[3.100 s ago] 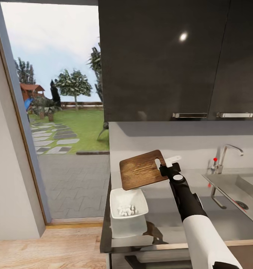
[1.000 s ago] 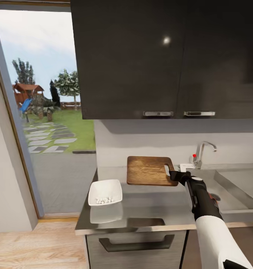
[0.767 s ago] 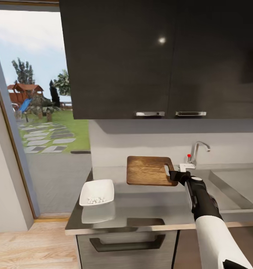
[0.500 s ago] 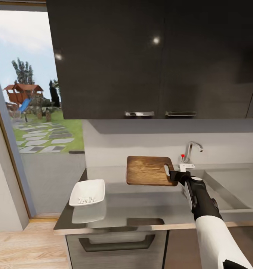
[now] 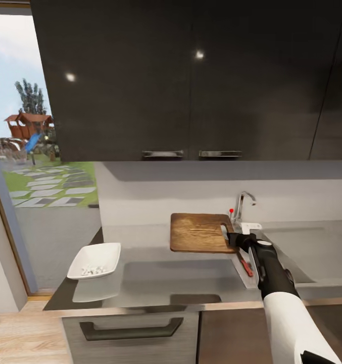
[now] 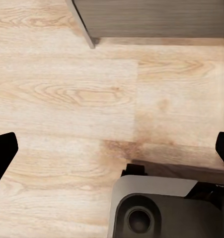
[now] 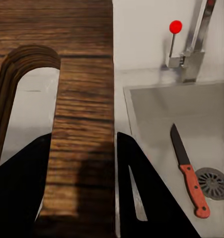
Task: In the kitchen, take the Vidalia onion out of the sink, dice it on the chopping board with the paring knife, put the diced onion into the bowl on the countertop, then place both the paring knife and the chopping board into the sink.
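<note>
My right gripper point(image 5: 235, 237) is shut on the brown chopping board point(image 5: 198, 232), gripping the strip beside its handle slot and holding it level above the grey countertop point(image 5: 181, 275). In the right wrist view the black fingers point(image 7: 22, 193) clamp the chopping board point(image 7: 84, 99). The red-handled paring knife point(image 7: 188, 171) lies in the sink point(image 7: 156, 114) near the drain, and it also shows as the paring knife point(image 5: 245, 264). The white bowl point(image 5: 95, 260) at the counter's left end holds diced onion point(image 5: 92, 270). My left gripper point(image 6: 112, 151) is open over the wooden floor.
The chrome tap point(image 5: 243, 202) with its red knob point(image 5: 231, 210) stands behind the sink point(image 5: 297, 247). Dark wall cabinets point(image 5: 191, 81) hang above the counter. A glass door point(image 5: 19, 151) to the garden is at the left. A drawer handle point(image 5: 130, 329) sits below the counter.
The whole view has shifted: bowl and door slide left in the picture, and the knife comes into sight. The board, earlier tilted over the bowl, is now level in the right gripper.
</note>
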### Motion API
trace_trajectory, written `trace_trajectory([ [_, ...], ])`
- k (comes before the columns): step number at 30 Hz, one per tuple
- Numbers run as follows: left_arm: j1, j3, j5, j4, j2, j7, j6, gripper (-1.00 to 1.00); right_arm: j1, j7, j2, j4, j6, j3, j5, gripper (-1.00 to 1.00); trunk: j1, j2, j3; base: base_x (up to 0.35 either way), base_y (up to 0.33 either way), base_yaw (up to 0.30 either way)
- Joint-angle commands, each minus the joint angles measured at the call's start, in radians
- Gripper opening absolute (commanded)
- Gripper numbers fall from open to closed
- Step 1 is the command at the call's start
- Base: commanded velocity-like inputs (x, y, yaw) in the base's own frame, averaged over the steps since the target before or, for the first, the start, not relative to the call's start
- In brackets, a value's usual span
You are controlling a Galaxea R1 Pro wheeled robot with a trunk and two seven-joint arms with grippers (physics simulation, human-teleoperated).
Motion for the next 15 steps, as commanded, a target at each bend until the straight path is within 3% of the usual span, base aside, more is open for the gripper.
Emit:
trace_trajectory([
  [1, -0.001, -0.009, 0.008, 0.004, 0.000, 0.001, -0.007, 1.00, 0.000, 0.010, 0.002, 0.000, 0.003, -0.004, 0.007, -1.00, 0.000, -0.001, 0.000, 0.000, -0.309, 0.000],
  [4, -0.001, -0.009, 0.008, 0.004, 0.001, 0.001, -0.007, 1.00, -0.001, 0.009, 0.002, 0.011, 0.004, -0.003, 0.007, -1.00, 0.000, -0.001, 0.000, 0.000, -0.191, 0.000],
  [10, -0.001, -0.009, 0.008, 0.004, 0.001, 0.000, -0.007, 1.00, -0.001, -0.003, -0.004, 0.060, 0.006, -0.007, 0.010, -1.00, 0.000, -0.001, 0.000, 0.000, -0.023, 0.000],
  [12, -0.001, -0.009, 0.008, 0.004, 0.001, 0.000, -0.007, 1.00, -0.001, -0.063, 0.000, 0.073, 0.007, -0.009, 0.010, -1.00, 0.000, -0.001, 0.000, 0.000, -0.001, 0.000],
  [15, -0.001, -0.009, 0.008, 0.004, 0.001, 0.000, -0.007, 1.00, -0.002, -0.228, 0.004, 0.103, 0.007, -0.011, -0.001, -1.00, 0.000, -0.001, 0.000, 0.000, 0.000, 0.000],
])
